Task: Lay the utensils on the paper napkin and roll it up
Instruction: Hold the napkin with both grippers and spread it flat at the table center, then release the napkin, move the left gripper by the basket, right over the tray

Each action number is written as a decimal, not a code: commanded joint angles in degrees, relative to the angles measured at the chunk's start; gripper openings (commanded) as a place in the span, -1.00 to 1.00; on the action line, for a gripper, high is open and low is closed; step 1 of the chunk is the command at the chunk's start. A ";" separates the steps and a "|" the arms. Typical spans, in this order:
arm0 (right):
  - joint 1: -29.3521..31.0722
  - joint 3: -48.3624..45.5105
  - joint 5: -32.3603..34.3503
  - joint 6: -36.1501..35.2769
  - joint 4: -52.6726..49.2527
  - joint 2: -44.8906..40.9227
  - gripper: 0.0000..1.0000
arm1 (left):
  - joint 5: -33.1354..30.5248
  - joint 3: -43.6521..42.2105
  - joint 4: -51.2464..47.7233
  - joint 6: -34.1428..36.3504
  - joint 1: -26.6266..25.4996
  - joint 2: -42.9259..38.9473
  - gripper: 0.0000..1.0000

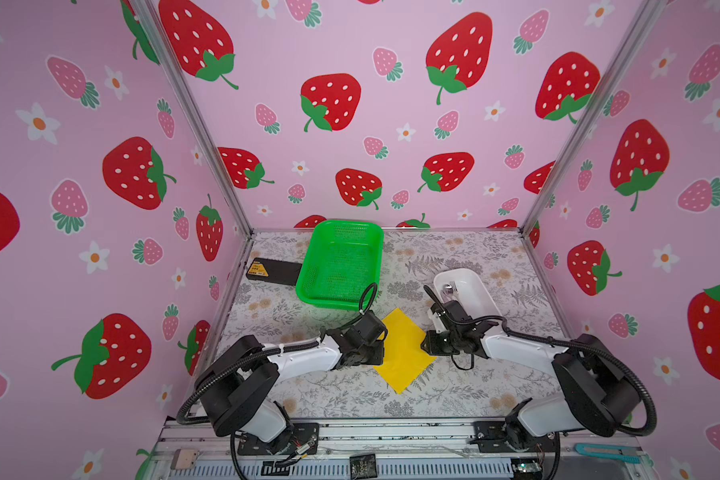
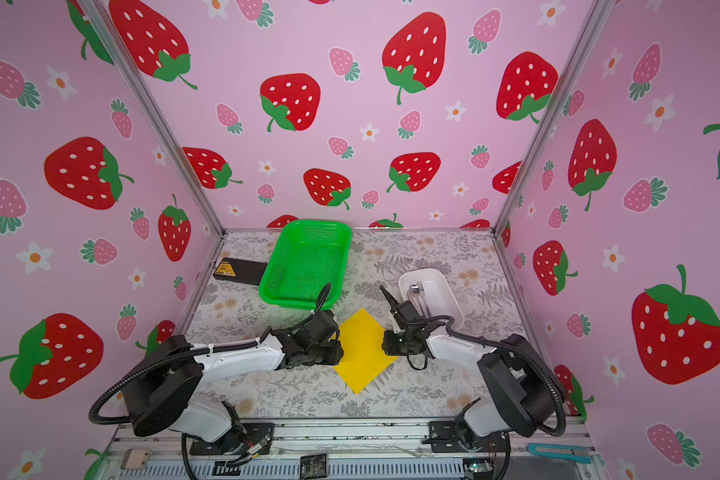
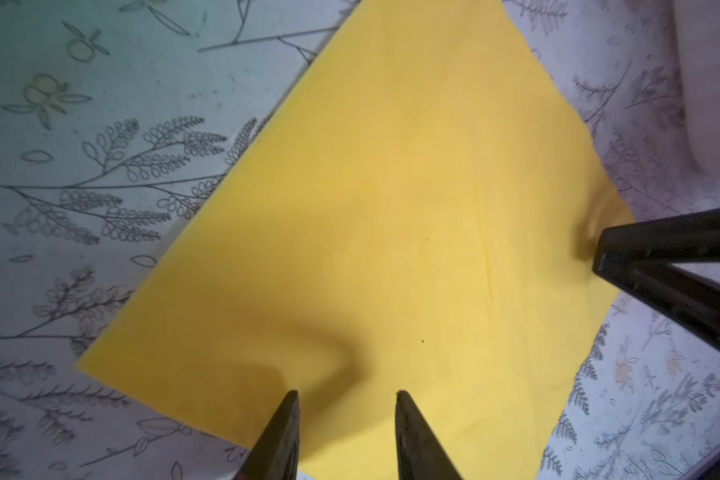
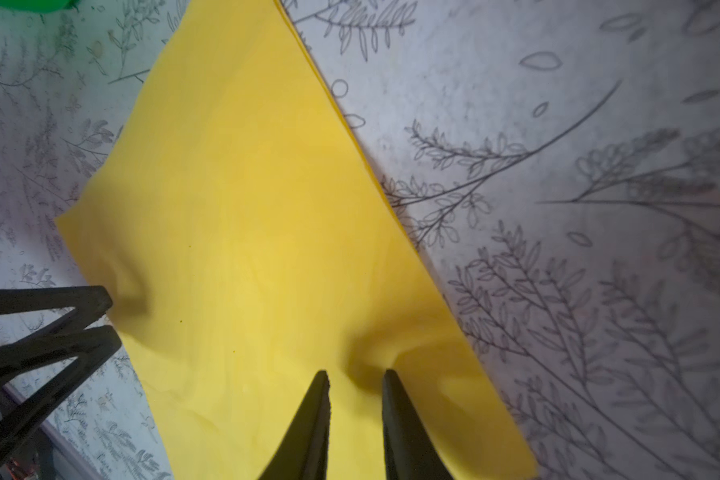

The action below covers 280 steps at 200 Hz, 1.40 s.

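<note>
The yellow paper napkin [image 1: 404,353] [image 2: 362,353] lies flat as a diamond between my two arms. My left gripper [image 3: 347,395] stands on its left corner with the jaws apart, and the paper [image 3: 391,208] puckers up between the tips. At the opposite corner, my right gripper [image 4: 357,374] has its jaws drawn close on a raised fold of the napkin [image 4: 246,208]. Each wrist view also shows the other gripper: the right gripper [image 3: 601,253] and the left gripper [image 4: 109,318]. The silver utensils [image 1: 449,291] [image 2: 416,293] lie in the white dish [image 1: 476,291] behind my right arm.
A green perforated basket [image 1: 341,266] stands at the back, just behind the napkin's far corner. A black box with a yellow label [image 1: 273,272] lies left of it by the wall. Strawberry-patterned walls close in three sides.
</note>
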 commanded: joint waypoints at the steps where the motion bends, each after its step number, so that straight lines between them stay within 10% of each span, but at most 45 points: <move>1: 0.09 1.17 3.16 -0.80 -3.54 0.00 -0.47 | -0.48 -2.22 1.43 -1.75 -0.84 -1.07 -0.21; 69: -0.91 4.50 10.50 -1.87 -4.36 -9.83 -0.41 | -1.30 -2.25 1.44 -1.96 -2.78 -4.41 -0.19; 109: -11.58 7.13 14.95 -4.00 -8.10 -14.13 -0.36 | -4.51 1.69 -3.47 1.29 -2.36 -9.07 -0.05; 280: -19.29 9.61 11.88 -6.86 -8.63 -7.26 -0.30 | 6.76 19.09 -7.66 22.99 22.43 4.03 0.09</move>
